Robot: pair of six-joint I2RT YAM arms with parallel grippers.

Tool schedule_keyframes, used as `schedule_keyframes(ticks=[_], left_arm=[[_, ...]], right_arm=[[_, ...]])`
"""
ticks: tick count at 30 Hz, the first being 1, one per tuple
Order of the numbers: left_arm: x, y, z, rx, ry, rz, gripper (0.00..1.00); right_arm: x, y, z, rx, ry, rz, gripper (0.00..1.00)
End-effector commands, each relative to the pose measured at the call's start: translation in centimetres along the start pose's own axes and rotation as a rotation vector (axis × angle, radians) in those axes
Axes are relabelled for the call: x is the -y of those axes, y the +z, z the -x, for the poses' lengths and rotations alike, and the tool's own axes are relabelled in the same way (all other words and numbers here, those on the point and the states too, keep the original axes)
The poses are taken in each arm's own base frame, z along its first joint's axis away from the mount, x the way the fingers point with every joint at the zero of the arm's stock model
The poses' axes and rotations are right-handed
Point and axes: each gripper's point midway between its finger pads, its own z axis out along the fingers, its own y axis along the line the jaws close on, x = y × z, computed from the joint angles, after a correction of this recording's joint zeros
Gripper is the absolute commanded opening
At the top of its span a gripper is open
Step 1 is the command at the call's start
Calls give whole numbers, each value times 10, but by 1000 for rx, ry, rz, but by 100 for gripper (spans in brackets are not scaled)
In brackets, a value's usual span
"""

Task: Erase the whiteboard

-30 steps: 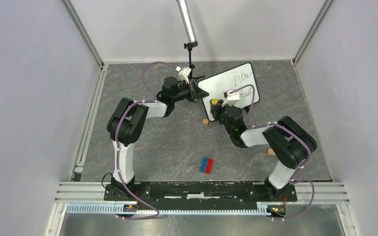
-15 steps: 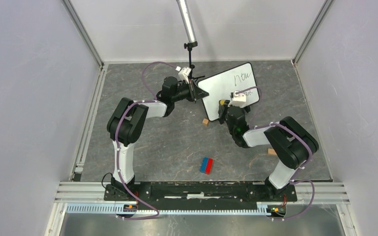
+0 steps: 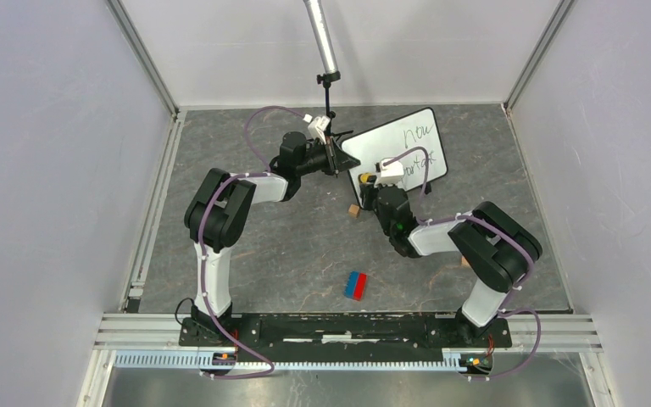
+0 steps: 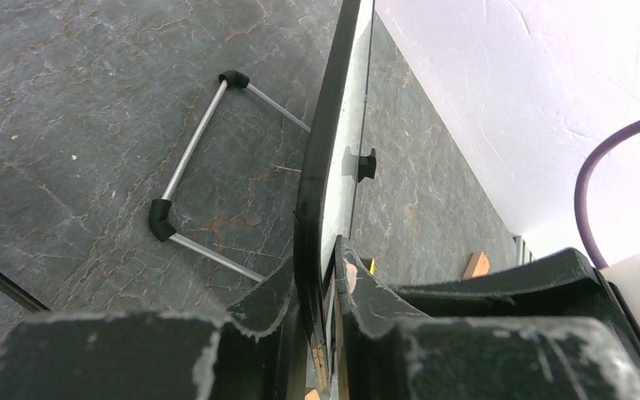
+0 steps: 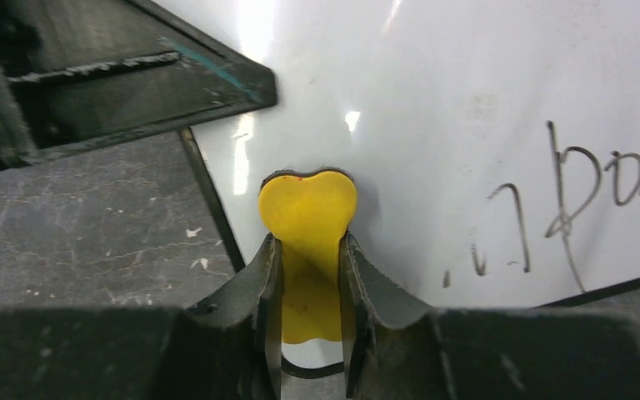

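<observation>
The whiteboard (image 3: 400, 142) stands tilted at the back of the table, with black handwriting (image 3: 418, 131) on its upper right and more along its lower right. My left gripper (image 3: 336, 158) is shut on the board's left edge; in the left wrist view the black frame (image 4: 329, 150) runs between my left gripper's (image 4: 317, 267) fingers. My right gripper (image 3: 371, 180) is shut on a yellow eraser (image 5: 308, 204), which presses against the white face (image 5: 467, 100) near its lower left corner. Black strokes (image 5: 583, 192) lie to the right of the eraser.
A red and blue block (image 3: 355, 286) lies near the front centre. A small wooden block (image 3: 353, 209) sits just below the board and another (image 3: 466, 262) by the right arm. A camera pole (image 3: 322, 38) hangs at the back. The board's wire stand (image 4: 192, 158) rests behind it.
My right gripper swept the eraser to the right along the board's lower part, then back to the left. The left gripper and the board stayed put.
</observation>
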Motion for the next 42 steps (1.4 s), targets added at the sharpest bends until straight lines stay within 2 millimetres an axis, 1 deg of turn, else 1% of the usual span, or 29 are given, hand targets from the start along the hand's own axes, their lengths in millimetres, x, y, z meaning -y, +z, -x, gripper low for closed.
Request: schedule_keyframes(ticks=[1, 3, 5, 7, 8, 9, 10, 11, 13, 15, 18, 21, 22, 25, 29, 34, 38, 39, 41, 42], left_arm=[[-1, 5, 1, -6, 45, 6, 2], [-1, 5, 2, -6, 46, 6, 2], [-2, 4, 1, -10, 48, 9, 2], [-2, 4, 1, -10, 51, 10, 2], [-3, 4, 1, -10, 50, 11, 2], [-2, 5, 2, -11, 50, 9, 2], [-2, 5, 2, -10, 51, 9, 2], [-2, 5, 2, -11, 49, 9, 2], [-2, 5, 1, -12, 47, 9, 2], [-2, 5, 1, -12, 48, 8, 2], [-2, 5, 1, -13, 47, 8, 2], [-2, 5, 1, -11, 47, 6, 2], [-1, 5, 2, -10, 49, 6, 2], [-1, 4, 1, -12, 51, 5, 2], [-2, 4, 1, -14, 55, 7, 2], [-3, 5, 0, -18, 54, 9, 2], [-3, 5, -1, -22, 48, 10, 2], [-3, 5, -1, -22, 46, 10, 4], [-3, 5, -2, -21, 30, 11, 16], [-2, 5, -3, -19, 26, 6, 18]], right_arm=[[16, -4, -1, 5, -2, 4, 25], [6, -4, 4, 22, -11, 53, 33], [3, -4, 8, 17, -16, 68, 41], [2, -5, 14, -14, -34, 71, 53], [5, -6, 17, -26, -43, 52, 65], [9, -8, 22, -30, -45, 34, 78], [13, -11, 26, -36, -39, 22, 84], [18, -16, 25, -48, -35, 11, 87], [24, -25, 26, -36, -26, 12, 89], [26, -26, 23, -45, -31, 37, 88], [18, -17, 21, -90, -68, 120, 79], [16, -13, 17, -124, -85, 128, 73], [17, -12, 14, -135, -84, 122, 73], [9, -10, 11, -147, -87, 168, 72], [11, -9, 7, -157, -91, 156, 72], [9, -6, 3, -166, -91, 165, 61], [9, -3, -1, -174, -100, 162, 48], [9, -2, -1, -175, -101, 163, 44], [9, -2, -2, -173, -100, 164, 37], [9, -2, -2, -173, -99, 164, 33]])
